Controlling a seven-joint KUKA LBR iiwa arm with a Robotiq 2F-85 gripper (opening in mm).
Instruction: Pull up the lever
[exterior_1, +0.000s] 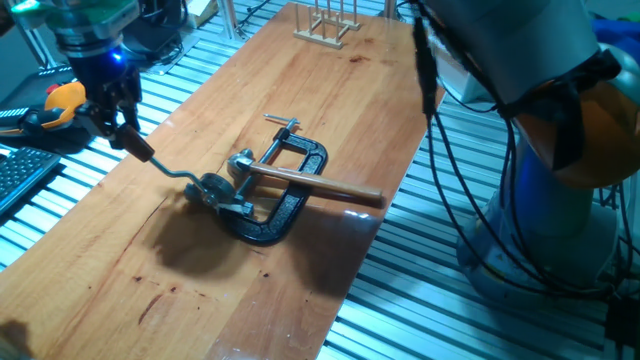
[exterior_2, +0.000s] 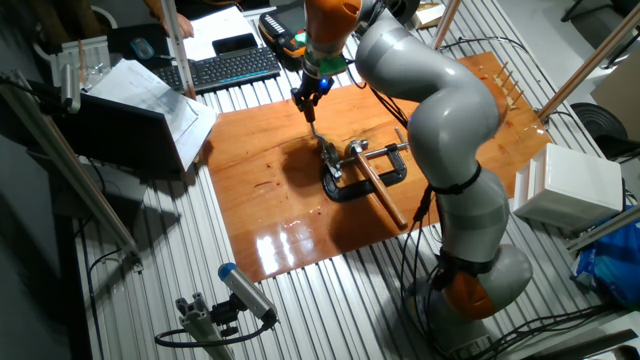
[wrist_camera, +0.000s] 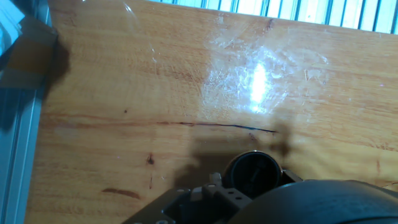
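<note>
Progress: lever (exterior_1: 168, 166) left of centre, raised off the wooden board (exterior_1: 300, 80), apparently mid-pull, upper stop not confirmed | Pincer: gripper (exterior_1: 125, 133) upper left, clamped on lever knob | Materials: thin bent silver arm, dark wooden knob; black cast C-clamp (exterior_1: 285, 205), smooth brown rod (exterior_1: 315, 183) across it; glossy varnished board.

A robotics lab or workshop, shown by a large grey and orange industrial robot arm (exterior_2: 455, 150) standing at a varnished wooden board (exterior_2: 290, 200) laid over a ribbed aluminium bench (exterior_2: 330, 300). At the far side sit a black computer keyboard (exterior_2: 228, 67), loose papers (exterior_2: 160, 100) and an orange-and-black handheld tool (exterior_1: 50, 108). Black cables (exterior_2: 415, 270) trail by the arm's base, and slanted metal frame poles (exterior_2: 70, 170) stand around the bench.
</note>
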